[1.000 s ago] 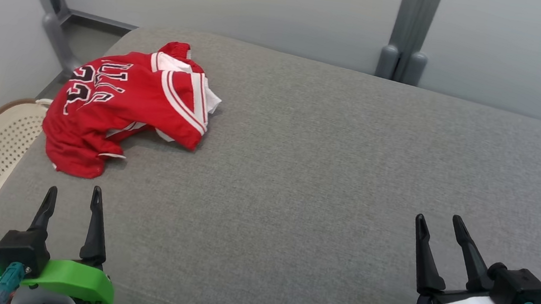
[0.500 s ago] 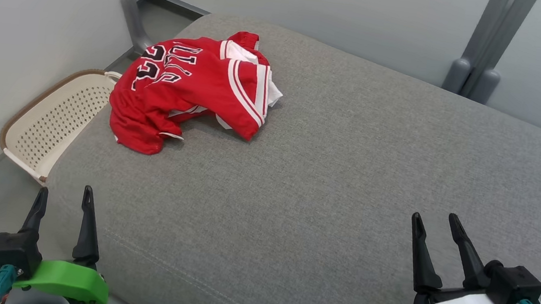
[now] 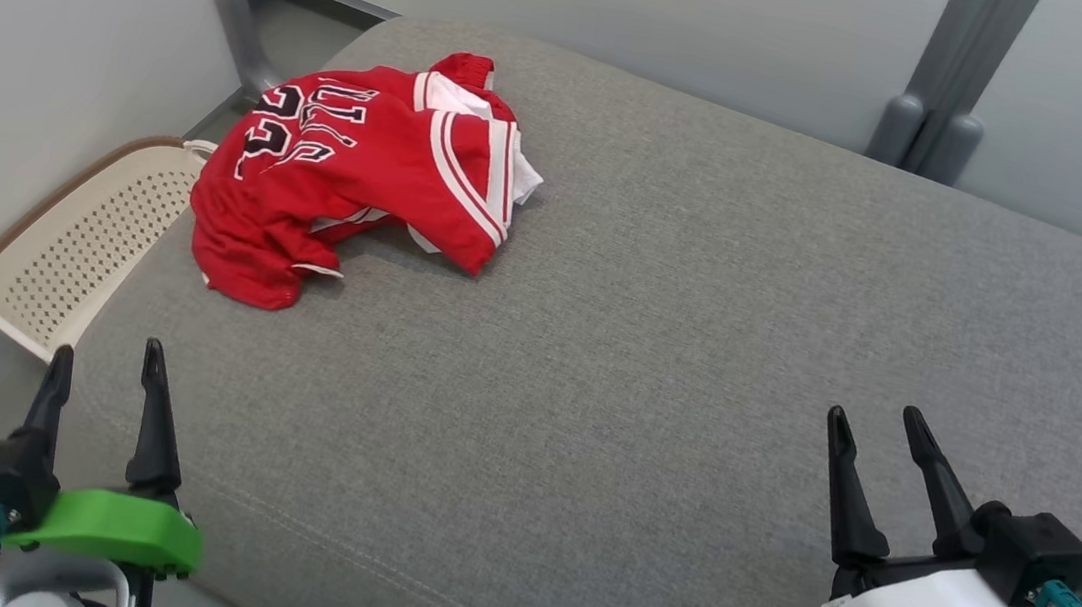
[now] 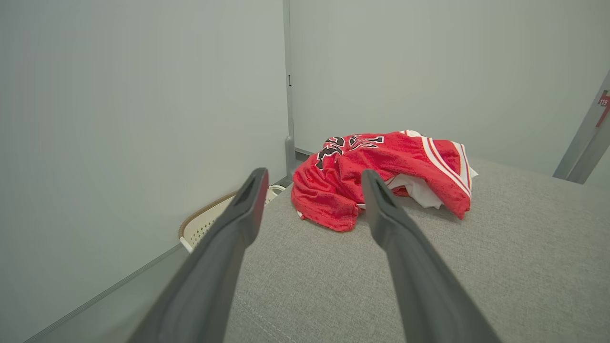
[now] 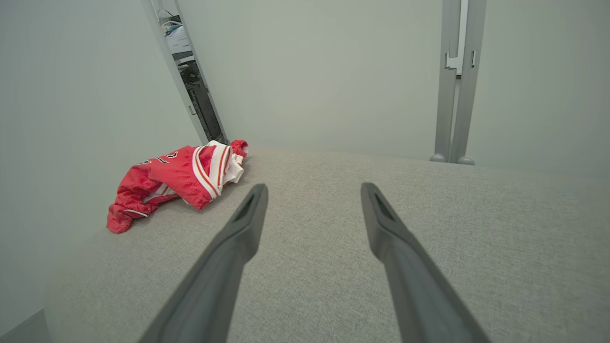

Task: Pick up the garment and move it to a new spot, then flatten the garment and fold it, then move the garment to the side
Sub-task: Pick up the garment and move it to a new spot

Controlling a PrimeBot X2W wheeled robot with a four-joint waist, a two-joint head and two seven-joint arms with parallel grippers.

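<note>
status: none of the task is done yet, as i read it. near end: my left gripper [image 3: 109, 349] sits at the near left, fingers spread, nothing between them. my right gripper [image 3: 873, 413] sits at the near right, likewise spread and empty. both hover by the near edge of the grey cushion [image 3: 654, 376], neither touching cloth. far left: the garment [image 3: 354, 173], a red jersey with white trim and black lettering, lies in a crumpled heap, partly folded over itself. it is close to the cushion's left edge and well apart from both grippers. the left wrist view looks nearly straight at it between the fingers, so i'd judge the left arm better placed for the pick. a cream perforated basket [image 3: 75, 244] sits off the left edge, just beside the heap and lower down. left to do: all of it, i.e. pick, move, flatten, fold, set aside.
</note>
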